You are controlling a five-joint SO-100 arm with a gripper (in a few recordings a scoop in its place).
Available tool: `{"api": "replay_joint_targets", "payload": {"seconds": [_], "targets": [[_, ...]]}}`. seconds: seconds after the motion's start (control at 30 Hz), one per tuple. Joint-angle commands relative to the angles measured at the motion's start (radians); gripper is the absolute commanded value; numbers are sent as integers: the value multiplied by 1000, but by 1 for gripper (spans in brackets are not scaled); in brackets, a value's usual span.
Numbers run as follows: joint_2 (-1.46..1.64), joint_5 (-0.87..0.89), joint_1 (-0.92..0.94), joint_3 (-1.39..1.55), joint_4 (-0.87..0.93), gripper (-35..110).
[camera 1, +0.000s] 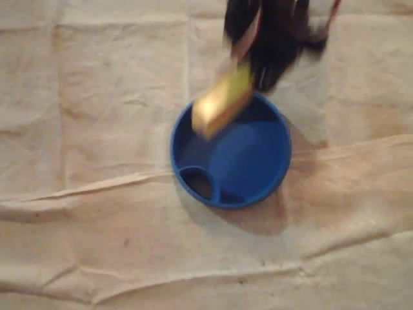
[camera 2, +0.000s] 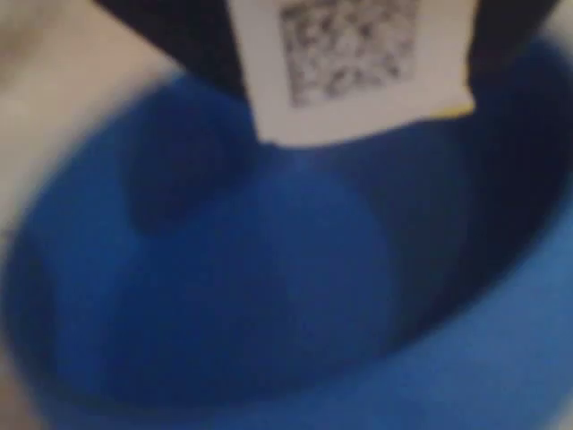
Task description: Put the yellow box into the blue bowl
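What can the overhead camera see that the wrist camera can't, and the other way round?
Overhead view: the whole round blue bowl, the creased cloth all around it, and the dark arm carrying the yellow box. Wrist view: up close, a white label with a blurry square code on the box. Both: the box hanging over the bowl's blue inside, not yet dropped in.

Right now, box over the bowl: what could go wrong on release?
1. The yellow box in the end effector hangs over the blue bowl at its upper-left rim in the overhead view, not its middle; dropped here, it may clip the rim and fall onto the cloth.
2. The arm is motion-blurred; releasing mid-swing could fling the box.
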Motion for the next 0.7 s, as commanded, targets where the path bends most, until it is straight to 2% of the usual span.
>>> {"api": "replay_joint_targets", "payload": {"seconds": [0.0,0.27,0.53,0.67], "targets": [[-84,26,6,-314,55,0],[-249,32,6,-589,235,3],[-253,29,8,-684,298,23],[-247,18,9,-686,304,27]]}}
